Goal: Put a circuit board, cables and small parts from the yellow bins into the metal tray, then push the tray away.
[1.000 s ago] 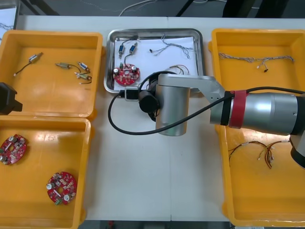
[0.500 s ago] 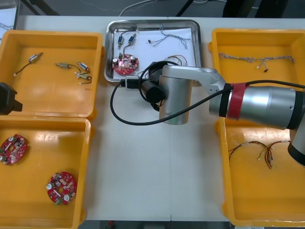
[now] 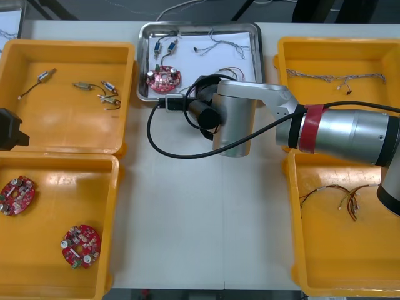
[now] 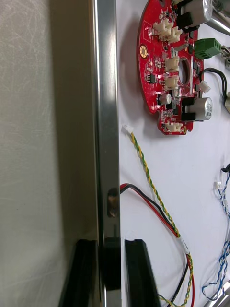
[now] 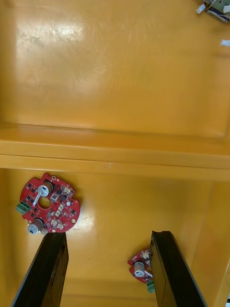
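Yellow, red and steel on our pale table (image 3: pixel 187 219)

We see yellow bins (image 3: pixel 69 125), orange through the wrist cameras, around a shiny silver tray (image 3: pixel 200 25) lined in white. Its board (image 3: pixel 163 77) is red, studded with silver cans, black chips, cream sockets and one green block; two more red boards (image 3: pixel 80 246) lie in a bin. We make out a twisted blue-and-white cable (image 3: pixel 225 45) and a red-and-yellow cable (image 3: pixel 230 72), which up close adds green in the twist and a black strand. The right arm (image 3: pixel 350 134) is silver with a red band (image 3: pixel 310 134) and a black lead (image 3: pixel 149 130); the left fingers (image 5: pixel 43 273) and right fingers (image 4: pixel 138 273) are black.
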You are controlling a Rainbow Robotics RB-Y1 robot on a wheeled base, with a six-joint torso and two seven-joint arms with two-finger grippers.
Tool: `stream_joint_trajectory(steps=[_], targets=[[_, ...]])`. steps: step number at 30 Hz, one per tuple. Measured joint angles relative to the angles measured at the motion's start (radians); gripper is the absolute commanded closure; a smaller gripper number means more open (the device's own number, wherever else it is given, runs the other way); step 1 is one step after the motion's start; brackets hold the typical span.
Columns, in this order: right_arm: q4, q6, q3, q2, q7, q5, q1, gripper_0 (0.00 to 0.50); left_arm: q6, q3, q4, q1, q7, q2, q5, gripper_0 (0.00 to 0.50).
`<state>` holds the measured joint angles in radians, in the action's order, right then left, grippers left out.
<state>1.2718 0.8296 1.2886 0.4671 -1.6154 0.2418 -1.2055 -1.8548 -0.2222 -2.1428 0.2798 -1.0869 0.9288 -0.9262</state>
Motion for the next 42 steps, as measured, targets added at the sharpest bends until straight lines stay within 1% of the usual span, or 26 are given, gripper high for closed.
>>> stream_joint_trajectory(steps=[1,2,9,14,17,20,23,29,32,39,42], targets=[[0.0,0.0,0.0,0.0,0.0,0.0,0.0,0.043,0.0,0.0,0.0,0.0,0.0,0.0,0.0,0.0],[-0.001,0.0,0.0,0.0,0.0,0.0,0.0,0.0,0.0,0.0,0.0,0.0,0.0,0.0,0.0,0.0],[0.0,0.011,0.0,0.0,-0.012,0.0,0.0,0.0,0.0,0.0,0.0,0.0,0.0,0.0,0.0,0.0],[0.042,0.125,-0.004,0.0,-0.022,0.005,-0.001,0.0,0.0,0.0,0.0,0.0,0.0,0.0,0.0,0.0],[0.09,0.182,-0.022,0.002,-0.059,0.056,-0.001,0.0,0.0,0.0,0.0,0.0,0.0,0.0,0.0,0.0],[0.154,0.265,-0.061,0.008,-0.073,0.113,0.0,0.0,0.0,0.0,0.0,0.0,0.0,0.0,0.0,0.0],[0.239,0.359,-0.117,0.02,-0.073,0.13,0.011,0.0,0.0,0.0,0.0,0.0,0.0,0.0,0.0,0.0],[0.447,0.555,-0.284,0.065,-0.073,0.134,0.106,0.0,0.0,0.0,0.0,0.0,0.0,0.0,0.0,0.0],[0.517,0.616,-0.347,0.095,-0.073,0.147,0.149,0.0,0.0,0.0,0.0,0.0,0.0,0.0,0.0,0.0],[0.599,0.699,-0.491,0.17,-0.07,0.283,0.225,0.0,0.0,0.0,0.0,0.0,0.0,0.0,0.0,0.0],[0.632,0.723,-0.552,0.204,-0.063,0.324,0.26,0.0,0.0,0.0,0.0,0.0,0.0,0.0,0.0,0.0]])
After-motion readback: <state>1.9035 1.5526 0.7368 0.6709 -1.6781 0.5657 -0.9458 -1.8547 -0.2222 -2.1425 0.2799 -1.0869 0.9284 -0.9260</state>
